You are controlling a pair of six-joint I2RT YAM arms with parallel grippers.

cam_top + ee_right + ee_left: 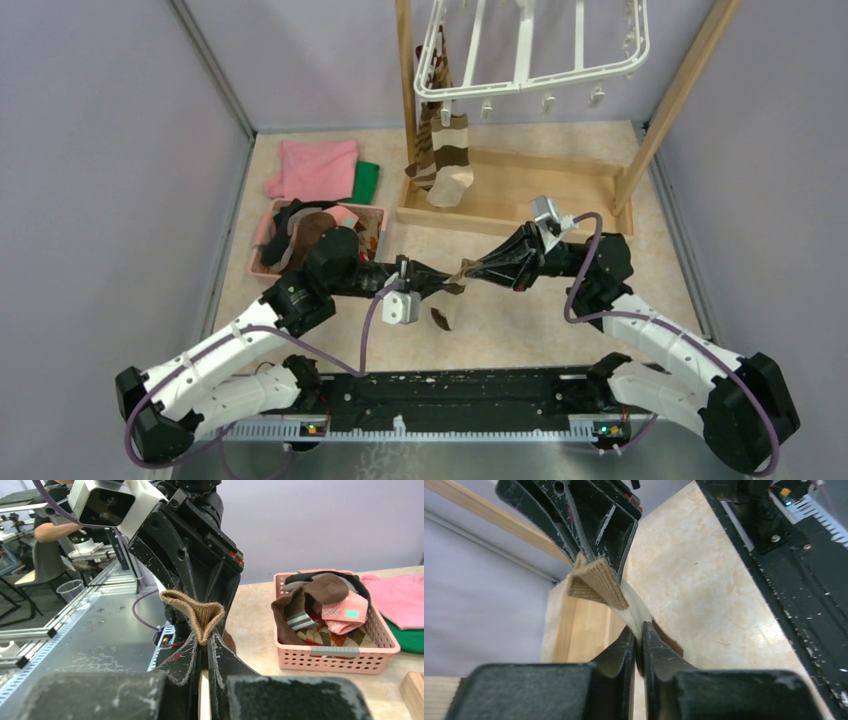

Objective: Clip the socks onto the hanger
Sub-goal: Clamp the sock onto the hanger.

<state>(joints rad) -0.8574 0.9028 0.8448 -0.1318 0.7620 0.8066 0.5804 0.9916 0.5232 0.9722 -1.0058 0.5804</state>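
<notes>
A sock with a tan ribbed cuff point(192, 611), cream middle and dark brown end is stretched between both grippers above the middle of the table. My left gripper point(448, 284) is shut on its cream part point(636, 611), with the dark end point(440, 318) dangling below. My right gripper point(202, 641) is shut on the tan cuff point(596, 582), facing the left one fingertip to fingertip. The white hanger point(530, 60) hangs at the back on the wooden frame. A brown-and-cream striped sock point(447, 155) hangs clipped at the hanger's left corner. More socks point(320, 600) lie in the pink basket.
The pink basket point(262, 262) stands left of the grippers, with a pink cloth point(315, 168) and a green cloth point(366, 182) behind it. The wooden frame's base point(520, 190) and posts point(405, 80) stand at the back. Grey walls close off both sides.
</notes>
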